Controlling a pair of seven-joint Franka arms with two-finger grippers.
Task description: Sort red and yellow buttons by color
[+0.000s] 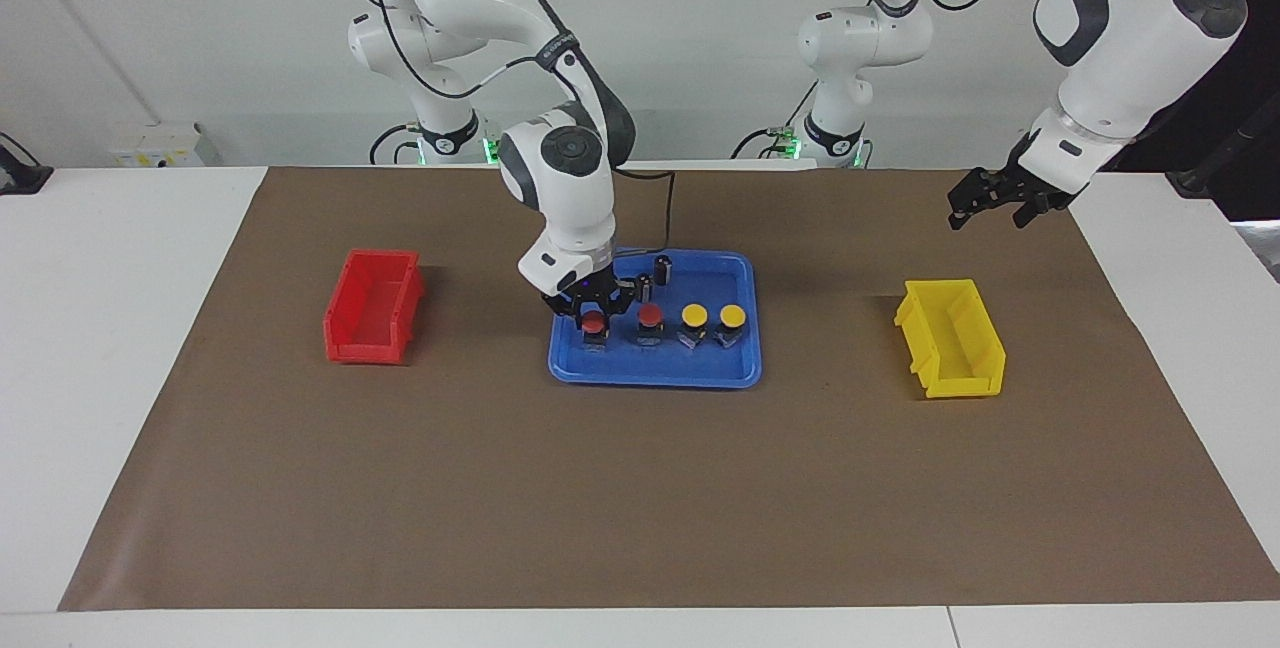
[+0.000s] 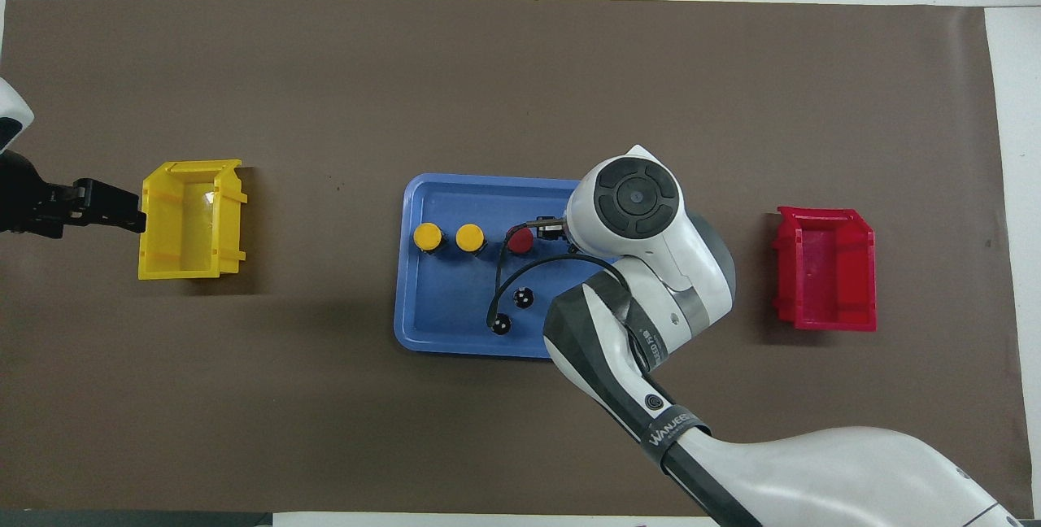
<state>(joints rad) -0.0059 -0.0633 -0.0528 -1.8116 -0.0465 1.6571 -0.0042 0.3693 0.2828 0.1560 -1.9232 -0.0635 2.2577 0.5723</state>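
Four buttons stand in a row in the blue tray (image 1: 655, 375). My right gripper (image 1: 594, 326) is down at the end red button (image 1: 594, 323), the one toward the right arm's end; in the overhead view my right hand hides that button. The second red button (image 1: 650, 315) (image 2: 520, 241) stands beside it. Then come the two yellow buttons (image 1: 694, 314) (image 1: 733, 315), which the overhead view also shows (image 2: 470, 237) (image 2: 428, 236). My left gripper (image 1: 988, 218) (image 2: 138, 218) is open and empty, in the air over the edge of the yellow bin (image 1: 950, 338) (image 2: 191, 219), and is moving.
A red bin (image 1: 372, 306) (image 2: 825, 268) stands on the brown mat toward the right arm's end. Two dark capless cylinders (image 2: 524, 296) (image 2: 502, 324) stand in the tray nearer to the robots than the buttons. A black cable (image 2: 520, 271) hangs over the tray.
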